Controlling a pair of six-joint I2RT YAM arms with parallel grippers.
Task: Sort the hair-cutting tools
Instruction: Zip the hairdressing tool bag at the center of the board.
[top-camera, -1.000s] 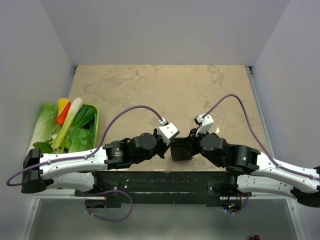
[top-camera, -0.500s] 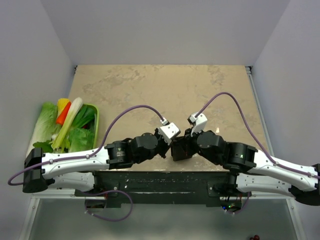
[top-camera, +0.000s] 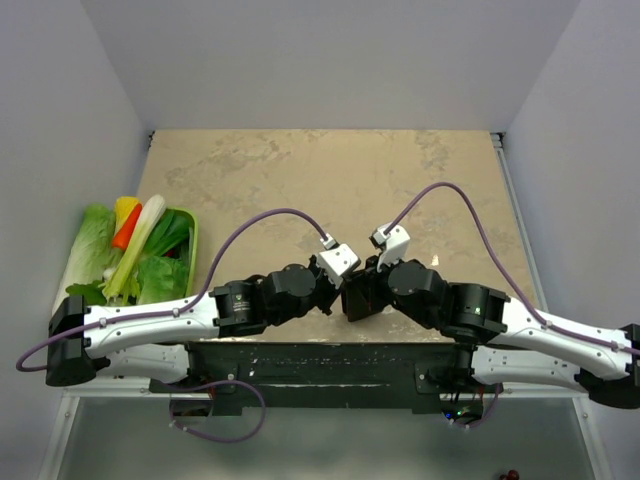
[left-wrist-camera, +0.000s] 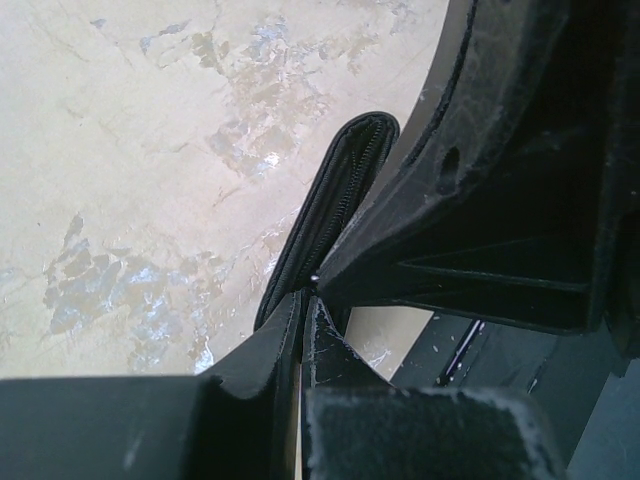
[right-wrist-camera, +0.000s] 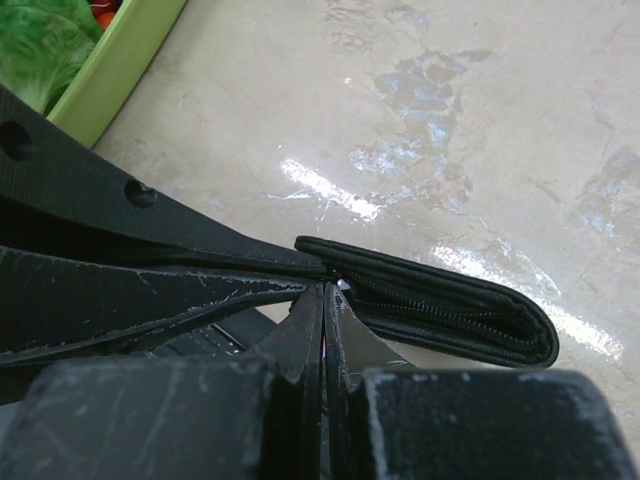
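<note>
A black zippered fabric case (top-camera: 358, 300) is held between my two grippers at the near middle of the table. In the left wrist view the case (left-wrist-camera: 335, 200) stands folded, zipper edge up. My left gripper (left-wrist-camera: 305, 295) is shut with its tips on the case's near end. In the right wrist view my right gripper (right-wrist-camera: 325, 290) is shut on the end of the case (right-wrist-camera: 450, 305), by a small metal glint at the zipper. The other arm's fingers (right-wrist-camera: 150, 270) press in from the left. No scissors or combs show; they are hidden or out of view.
A green tray (top-camera: 192, 240) of vegetables sits at the table's left edge; its rim shows in the right wrist view (right-wrist-camera: 110, 80). The arms' black base bar (top-camera: 320, 360) runs along the near edge. White walls stand on three sides.
My right wrist has shifted a little to the left, closer to the left gripper. The left arm and the case have barely moved.
</note>
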